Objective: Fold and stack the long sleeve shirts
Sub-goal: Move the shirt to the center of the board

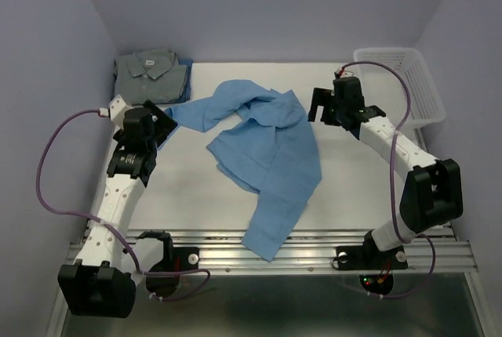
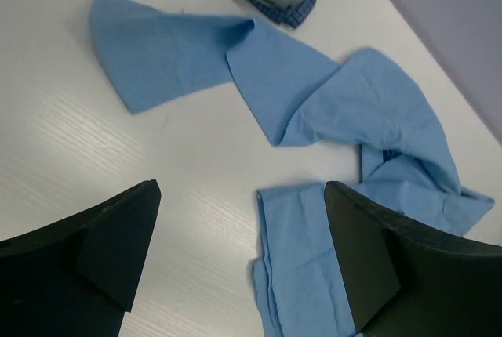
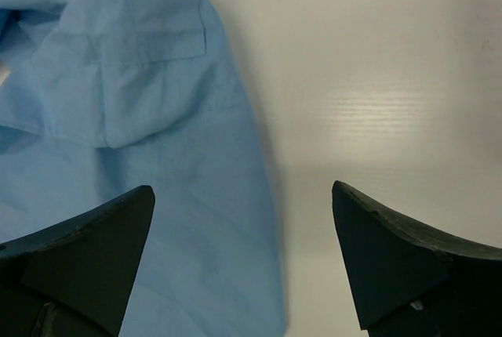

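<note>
While left hand (image 2: 241,190) gapes, blue shirt (image 1: 271,149) crumpled

A white mesh basket (image 1: 416,86) is set at the far right corner of the white worktop (image 1: 188,196). The worktop is enclosed by pale lilac walls (image 1: 267,8), and a metal rail (image 1: 314,252) is fixed along its near edge.
</note>
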You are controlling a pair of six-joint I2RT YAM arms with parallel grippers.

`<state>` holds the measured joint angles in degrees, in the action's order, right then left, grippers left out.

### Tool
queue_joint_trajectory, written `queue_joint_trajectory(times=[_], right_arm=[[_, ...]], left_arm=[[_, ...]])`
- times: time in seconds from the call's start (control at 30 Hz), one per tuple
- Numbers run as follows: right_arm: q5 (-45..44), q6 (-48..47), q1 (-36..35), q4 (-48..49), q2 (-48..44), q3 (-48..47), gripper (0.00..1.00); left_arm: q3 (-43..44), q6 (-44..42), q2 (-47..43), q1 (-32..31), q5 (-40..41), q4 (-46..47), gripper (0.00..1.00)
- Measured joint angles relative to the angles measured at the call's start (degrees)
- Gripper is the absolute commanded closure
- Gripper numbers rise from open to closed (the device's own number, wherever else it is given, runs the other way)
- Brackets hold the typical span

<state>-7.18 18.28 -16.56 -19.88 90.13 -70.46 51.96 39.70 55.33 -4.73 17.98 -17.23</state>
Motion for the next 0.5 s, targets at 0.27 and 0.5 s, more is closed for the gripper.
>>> queue_joint_trajectory(times=[0.27, 0.5], right_arm=[[0.11, 5.84, -0.68, -0.55, -13.29, 15.30, 0.00], [0.81, 10.25, -8.59, -2.32, -17.53, 25.07, 0.00]], left_arm=[[-8.92, -0.81, 7.98, -1.18, -15.08, 3.78, 0.01], [-6.38, -1.49, 21.22, -2.69, -14.01, 7.08, 0.01]])
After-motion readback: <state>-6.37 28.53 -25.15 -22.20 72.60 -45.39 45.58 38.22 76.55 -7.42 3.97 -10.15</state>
